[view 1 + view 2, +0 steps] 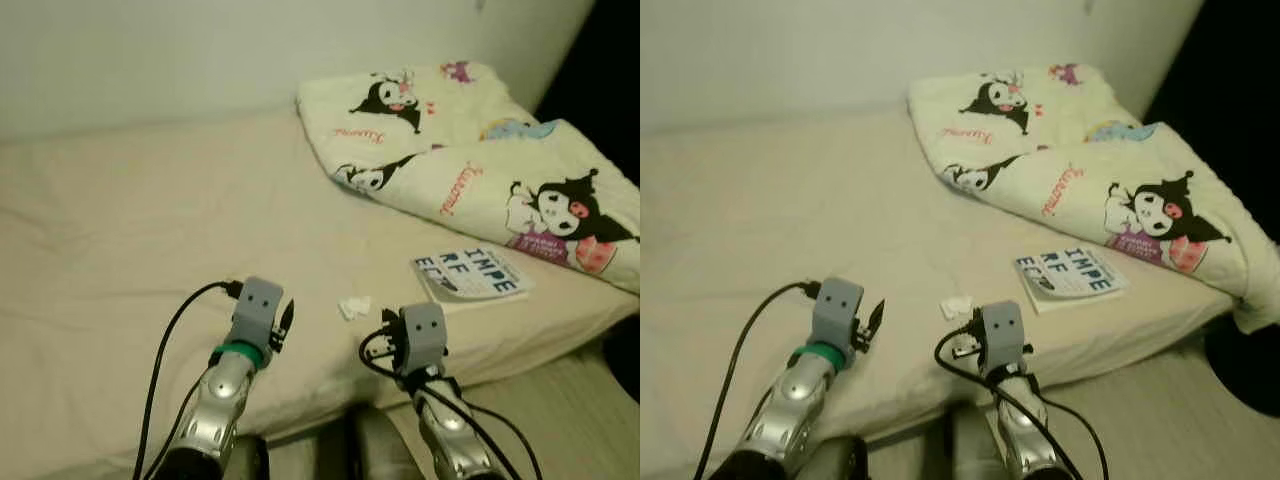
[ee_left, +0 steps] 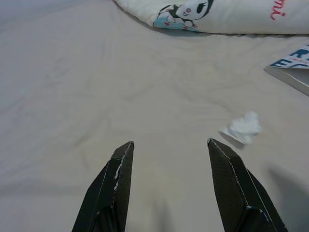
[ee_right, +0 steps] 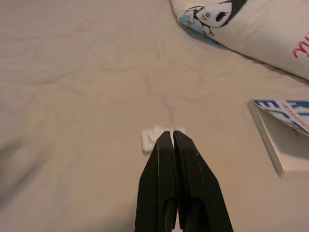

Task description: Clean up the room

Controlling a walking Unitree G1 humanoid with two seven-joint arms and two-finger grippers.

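A small crumpled white tissue [image 1: 354, 306] lies on the beige bed sheet [image 1: 120, 220] near the front edge, between my two arms. In the left wrist view my left gripper [image 2: 169, 144] hovers open over bare sheet, with the tissue [image 2: 243, 128] off to one side of its fingers. My right gripper [image 3: 172, 133] is shut with nothing in it, its tips just short of the tissue [image 3: 150, 137], which they partly hide. A book [image 1: 470, 274] with a blue and white cover lies to the right of the tissue.
A folded cream blanket [image 1: 470, 150] with cartoon prints covers the bed's far right. A pale wall [image 1: 200, 50] runs behind the bed. The mattress edge [image 1: 520, 345] drops to a light floor [image 1: 570, 410] at the lower right, beside a dark object [image 1: 1245, 360].
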